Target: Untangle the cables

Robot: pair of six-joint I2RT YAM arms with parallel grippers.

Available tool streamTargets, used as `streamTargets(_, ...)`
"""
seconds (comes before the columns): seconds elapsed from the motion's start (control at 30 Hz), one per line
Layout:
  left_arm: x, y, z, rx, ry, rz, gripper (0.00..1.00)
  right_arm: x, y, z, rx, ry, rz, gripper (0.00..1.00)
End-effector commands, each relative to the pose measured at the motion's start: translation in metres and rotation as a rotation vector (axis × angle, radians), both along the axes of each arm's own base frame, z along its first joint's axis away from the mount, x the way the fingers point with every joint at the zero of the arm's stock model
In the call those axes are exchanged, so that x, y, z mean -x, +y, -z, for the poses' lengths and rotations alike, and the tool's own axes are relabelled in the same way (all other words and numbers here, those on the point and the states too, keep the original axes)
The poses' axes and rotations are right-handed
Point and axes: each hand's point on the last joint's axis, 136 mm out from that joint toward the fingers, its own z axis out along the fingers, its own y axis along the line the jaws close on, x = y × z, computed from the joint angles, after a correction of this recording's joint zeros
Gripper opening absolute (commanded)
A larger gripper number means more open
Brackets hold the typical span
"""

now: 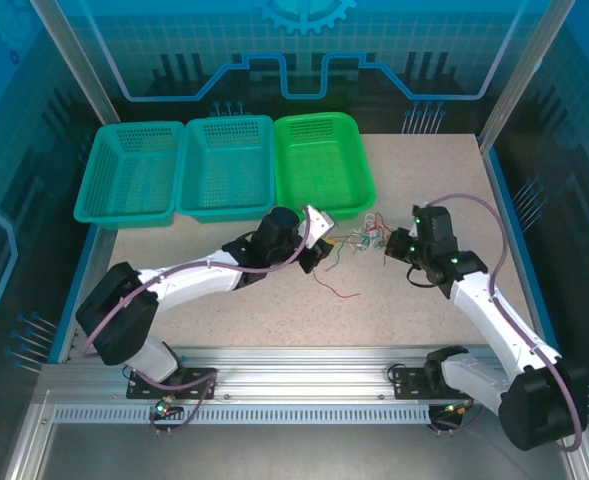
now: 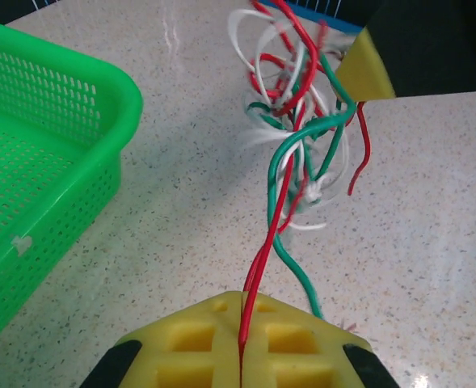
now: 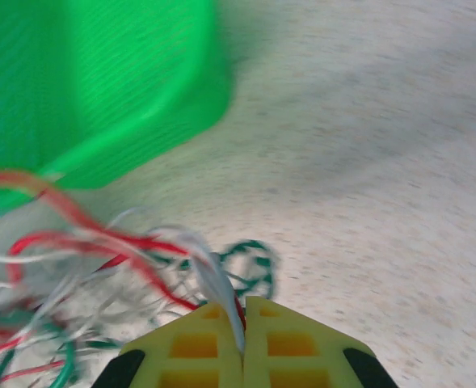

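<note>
The cables (image 1: pixel 364 242), a loose knot of thin red, green and pale wires, stretch between our two arms above the speckled, stone-look table (image 1: pixel 424 310), near the perforated green plastic basket (image 2: pixel 116 93). We judge the pulling-apart step to be in hand. The left gripper (image 2: pixel 242 327) is closed, its waffled yellow pads pinching one red strand (image 2: pixel 263 259). The right gripper (image 3: pixel 244 327) is likewise closed on a pale strand (image 3: pixel 218 287). Next, we would draw the arms apart gently, so that the strands slide free without tightening the snarl.

Robotics lab cell, blue printed walls (image 1: pixel 304 50), aluminium rail frame (image 1: pixel 304 385), speckled tabletop (image 1: pixel 274 320)
</note>
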Motion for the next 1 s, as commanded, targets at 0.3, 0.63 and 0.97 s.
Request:
streamTargets(0.3, -0.004, 0.014, 0.014, 0.044, 0.129, -0.133, 0.0, 0.026, -0.057, 0.069, -0.027, 0.149, 0.324, 0.07)
streamTargets(0.63, -0.006, -0.015, 0.03, 0.062, 0.229, -0.049, 0.0, 0.025, -0.012, 0.053, -0.028, 0.135, 0.079, 0.65)
streamTargets(0.97, -0.013, -0.018, 0.029, 0.075, 0.239, -0.078, 0.0, 0.01, 0.1, 0.029, -0.112, -0.069, -0.414, 0.67)
